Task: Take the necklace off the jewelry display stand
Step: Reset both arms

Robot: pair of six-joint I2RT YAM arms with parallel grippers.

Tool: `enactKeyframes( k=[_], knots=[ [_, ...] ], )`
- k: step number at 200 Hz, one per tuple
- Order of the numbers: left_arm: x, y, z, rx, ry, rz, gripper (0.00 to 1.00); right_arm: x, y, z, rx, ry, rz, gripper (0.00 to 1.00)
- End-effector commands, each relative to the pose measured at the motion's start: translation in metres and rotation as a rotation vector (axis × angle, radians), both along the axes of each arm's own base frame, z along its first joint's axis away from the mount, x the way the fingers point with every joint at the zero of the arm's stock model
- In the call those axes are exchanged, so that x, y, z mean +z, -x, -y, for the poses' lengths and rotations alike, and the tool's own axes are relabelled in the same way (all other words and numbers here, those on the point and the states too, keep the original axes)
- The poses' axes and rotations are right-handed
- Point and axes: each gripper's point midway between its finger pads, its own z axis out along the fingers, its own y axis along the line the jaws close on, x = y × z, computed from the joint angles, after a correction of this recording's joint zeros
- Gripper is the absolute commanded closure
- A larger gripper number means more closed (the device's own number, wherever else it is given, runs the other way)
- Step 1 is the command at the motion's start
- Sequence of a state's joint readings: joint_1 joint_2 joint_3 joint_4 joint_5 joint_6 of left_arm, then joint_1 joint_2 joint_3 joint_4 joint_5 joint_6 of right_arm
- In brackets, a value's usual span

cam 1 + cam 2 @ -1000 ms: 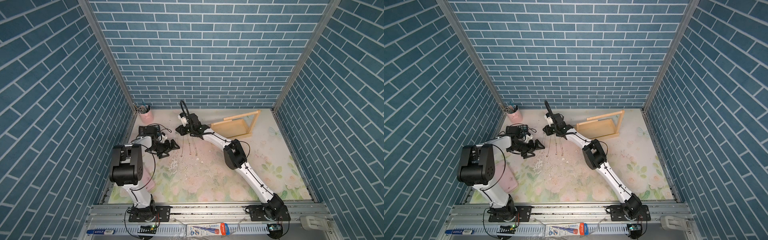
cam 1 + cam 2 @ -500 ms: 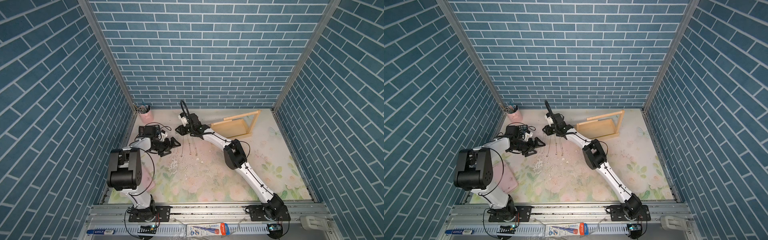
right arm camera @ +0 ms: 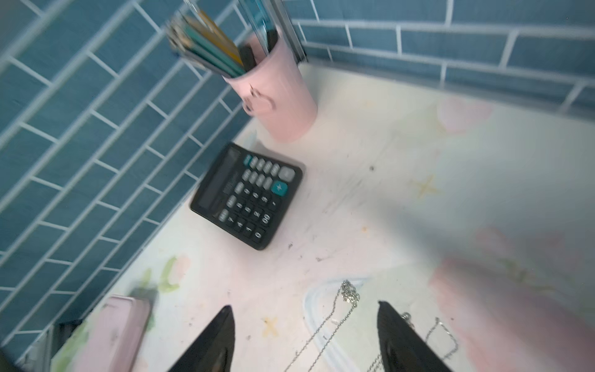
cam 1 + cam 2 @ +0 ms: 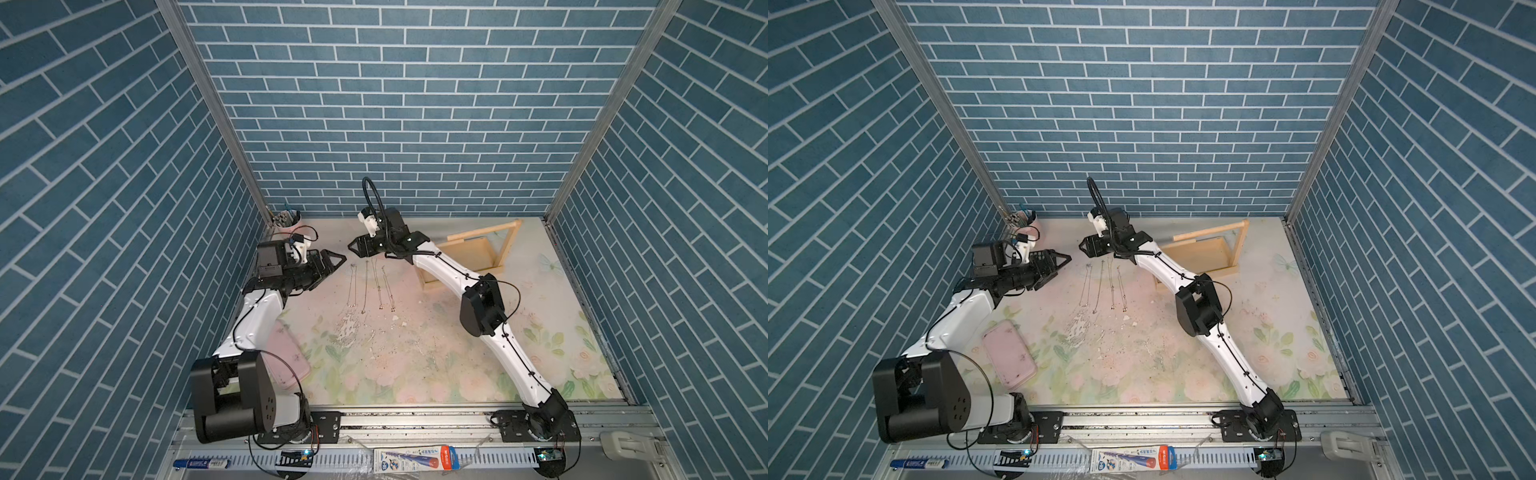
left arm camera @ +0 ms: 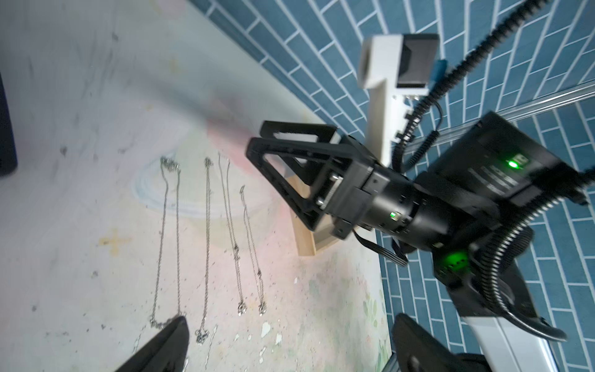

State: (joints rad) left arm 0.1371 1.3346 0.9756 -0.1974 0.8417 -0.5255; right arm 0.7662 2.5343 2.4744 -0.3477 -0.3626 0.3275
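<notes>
In both top views, the necklaces [image 4: 365,286] [image 4: 1099,286] are seen laid flat on the worktop [image 4: 415,365], off the jewelry display stand [image 4: 469,257], with their long axes running back-to-front. The right jaws, parted and empty, are held over the far ends. The left jaws, spread wide, are set just beside.

In the left wrist view the necklaces [image 5: 207,241] are ranged parallel.

In the right wrist view one necklace's end [image 3: 349,293] is framed between the fingertips [image 3: 222,328].

This looks like a robot lab with a small test booth. Two robot arms [image 4: 511,353] are bolted to a metal rail [image 4: 415,419] at the front. Blue brick walls [image 4: 399,104] box in a flowery table [image 4: 436,374] with a calculator [image 3: 246,196] and a pink cup of pencils [image 3: 277,96].
</notes>
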Motion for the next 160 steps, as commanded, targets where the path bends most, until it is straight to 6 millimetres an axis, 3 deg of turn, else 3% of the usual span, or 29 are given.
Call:
enactKeyframes(
  k=[1, 12, 20, 32, 49, 72, 93, 111, 134, 160],
  knots=[
    [0.041, -0.012, -0.012, 0.068, -0.049, 0.095, 0.01, 0.116, -0.007, 0.060, -0.093, -0.045, 0.157, 0.24],
    [0.053, -0.015, -0.018, 0.102, -0.090, 0.121, 0.01, 0.137, -0.011, 0.089, -0.148, -0.036, 0.185, 0.20],
    [0.058, -0.016, -0.026, 0.135, -0.133, 0.137, 0.01, 0.163, -0.011, 0.118, -0.203, -0.040, 0.223, 0.16],
    [0.062, -0.016, -0.037, 0.188, -0.207, 0.158, 0.01, 0.179, -0.019, 0.165, -0.323, -0.010, 0.250, 0.12],
    [0.060, -0.017, -0.057, 0.280, -0.315, 0.176, 0.01, 0.192, -0.029, 0.245, -0.512, 0.008, 0.266, 0.06],
    [0.044, -0.014, -0.090, 0.423, -0.469, 0.167, 0.01, 0.190, -0.030, 0.365, -0.815, 0.033, 0.259, 0.01],
    [0.024, -0.010, -0.114, 0.533, -0.569, 0.158, 0.01, 0.167, -0.011, 0.470, -1.105, 0.101, 0.238, 0.01],
    [0.001, -0.004, -0.136, 0.645, -0.641, 0.142, 0.01, 0.129, 0.017, 0.535, -1.302, 0.170, 0.169, 0.01],
    [-0.031, 0.009, -0.154, 0.733, -0.714, 0.119, 0.01, 0.078, 0.047, 0.585, -1.460, 0.260, 0.115, 0.01],
    [-0.055, 0.022, -0.166, 0.798, -0.768, 0.128, 0.01, 0.022, 0.073, 0.614, -1.570, 0.370, 0.097, 0.01]
  ],
)
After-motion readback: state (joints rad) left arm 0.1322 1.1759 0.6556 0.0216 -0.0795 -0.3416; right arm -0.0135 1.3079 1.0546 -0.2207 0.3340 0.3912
